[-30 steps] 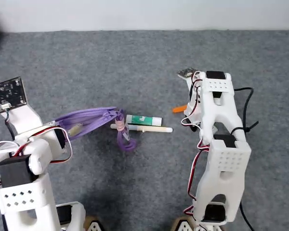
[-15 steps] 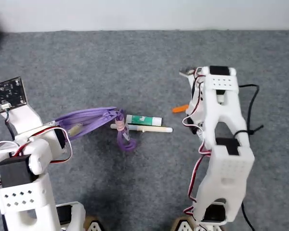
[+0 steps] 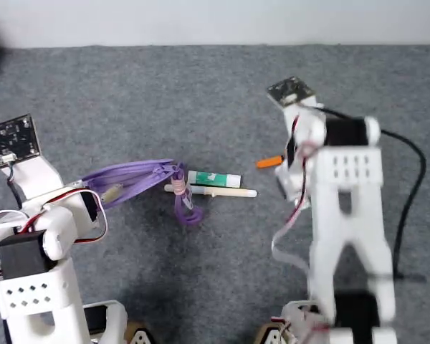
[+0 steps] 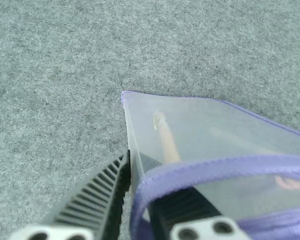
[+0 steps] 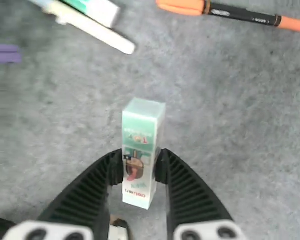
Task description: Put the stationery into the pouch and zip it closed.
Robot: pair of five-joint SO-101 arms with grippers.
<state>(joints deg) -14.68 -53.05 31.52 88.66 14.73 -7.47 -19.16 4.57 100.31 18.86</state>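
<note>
Now we judge loading underway: our right gripper (image 5: 138, 162) clamps the eraser box (image 5: 142, 135), well apart from the pouch (image 4: 215, 135), whose wall our left gripper (image 4: 134, 167) pinches; next, we carry it to the mouth.

In the high view the right arm (image 3: 347, 186) is blurred, and it covers most of the orange marker (image 3: 267, 162); just the marker's tip nearest the pouch (image 3: 132, 179) comes out. The pouch's end farthest from the marker goes under the left arm (image 3: 50, 229). In the left wrist view the pouch is cut by the edge, and a pale thin thing (image 4: 166, 142) inside the pouch looks hazy through its wall; I cannot tell what it is. The left pincer (image 4: 132, 162), on the pouch's wall, is cut at its base. In the right wrist view the edge cuts the glue stick (image 5: 87, 6), the white pen (image 5: 105, 37) and the base of the right pincer (image 5: 138, 159), which clasps a small box (image 5: 142, 125).
</note>
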